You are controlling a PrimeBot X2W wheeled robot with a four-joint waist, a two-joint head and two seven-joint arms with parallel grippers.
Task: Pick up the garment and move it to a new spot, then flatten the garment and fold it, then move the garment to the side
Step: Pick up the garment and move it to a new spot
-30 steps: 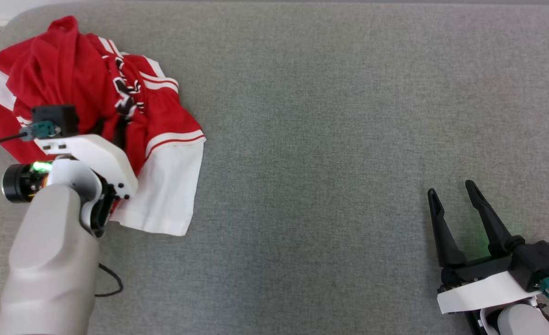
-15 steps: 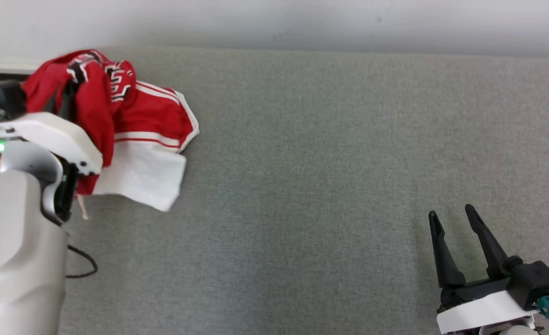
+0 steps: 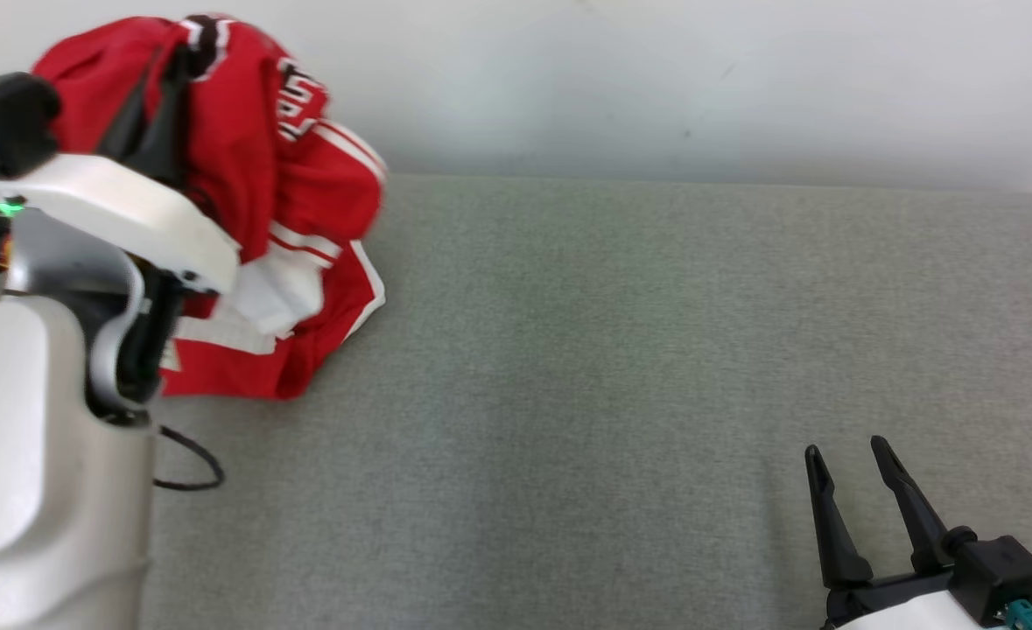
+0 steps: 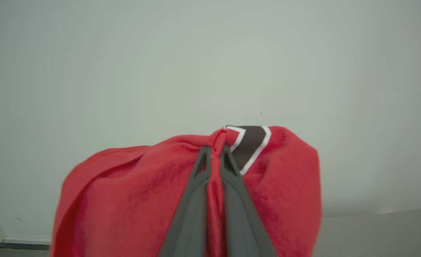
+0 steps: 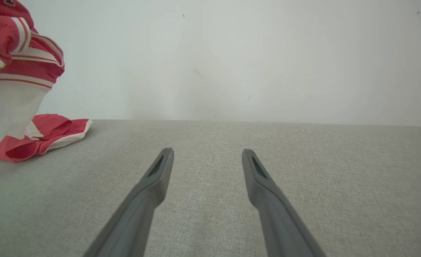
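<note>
The garment (image 3: 244, 157), a bright red shirt with white stripes and a black-and-white print, hangs bunched at the upper left of the head view. Its lower folds still rest on the grey surface. My left gripper (image 4: 215, 150) is shut on a pinch of its red cloth (image 4: 131, 200), which drapes over both fingers. From the right wrist view the garment (image 5: 21, 67) dangles at the far left, hem on the surface. My right gripper (image 3: 848, 455) is open low at the right, far from the cloth, with nothing between its fingers (image 5: 160, 171).
A grey fabric surface (image 3: 621, 376) stretches wide between the two arms. A pale wall (image 3: 656, 79) runs behind it. A thin black cable (image 3: 192, 472) loops beside my left forearm.
My left gripper closed on the garment and lifted it off the surface, so the cloth now hangs bunched. The head camera has tilted up, bringing the wall into view. The right gripper stayed open.
</note>
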